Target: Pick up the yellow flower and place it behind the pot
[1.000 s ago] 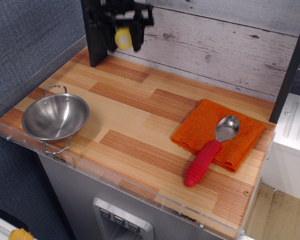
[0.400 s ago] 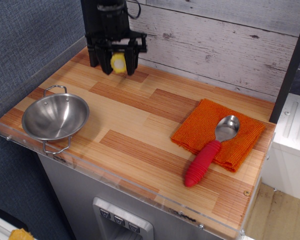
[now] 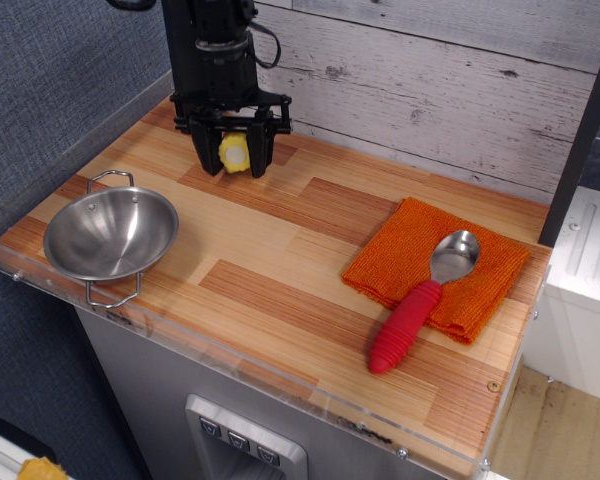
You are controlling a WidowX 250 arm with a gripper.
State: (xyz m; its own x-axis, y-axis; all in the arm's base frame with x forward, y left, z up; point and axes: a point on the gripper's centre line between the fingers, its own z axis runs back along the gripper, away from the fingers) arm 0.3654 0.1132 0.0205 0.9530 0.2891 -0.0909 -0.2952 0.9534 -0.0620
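Observation:
The yellow flower, a small yellow toy corn cob, sits between the fingers of my black gripper at the back left of the wooden counter. The gripper is shut on it, low over the wood; I cannot tell whether the cob touches the surface. The pot, a shiny steel bowl with two wire loop handles, stands at the front left, nearer the camera than the gripper and to its left. The pot is empty.
An orange cloth lies at the right with a red-handled metal spoon on it. A white plank wall backs the counter. A clear plastic rim edges the front and left.
The gripper has come down and slightly forward with the corn cob, from high near the wall to just above the counter behind the pot.

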